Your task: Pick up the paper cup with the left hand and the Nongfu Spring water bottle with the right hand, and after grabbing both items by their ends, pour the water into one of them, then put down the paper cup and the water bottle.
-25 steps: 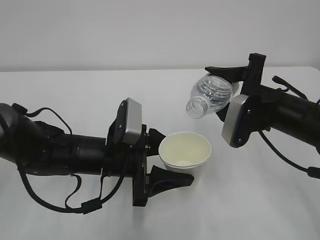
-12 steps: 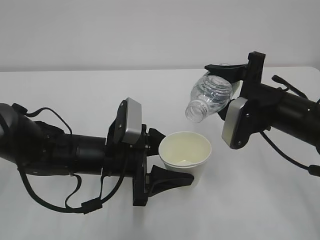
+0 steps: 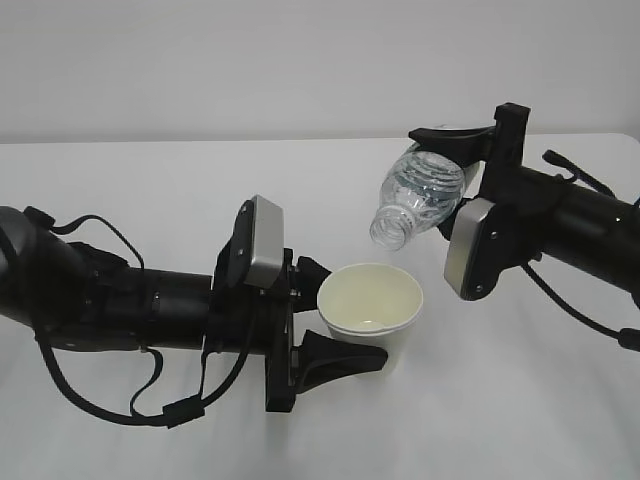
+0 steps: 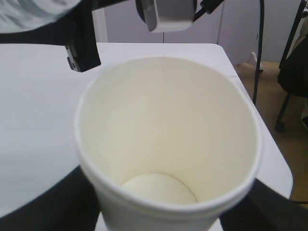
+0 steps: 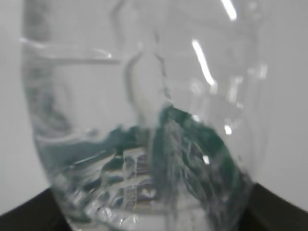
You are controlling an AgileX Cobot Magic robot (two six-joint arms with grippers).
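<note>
The left tool (image 3: 335, 318) gripped the paper cup (image 3: 370, 312) by its lower body, holding it upright at the middle of the white tabletop (image 3: 150, 190). At the cup's 1 o'clock, the right tool (image 3: 455, 170) clamped the Nongfu Spring water bottle (image 3: 418, 194) by its base, tilted with its open neck pointing down toward the cup, apart from the rim.
</note>
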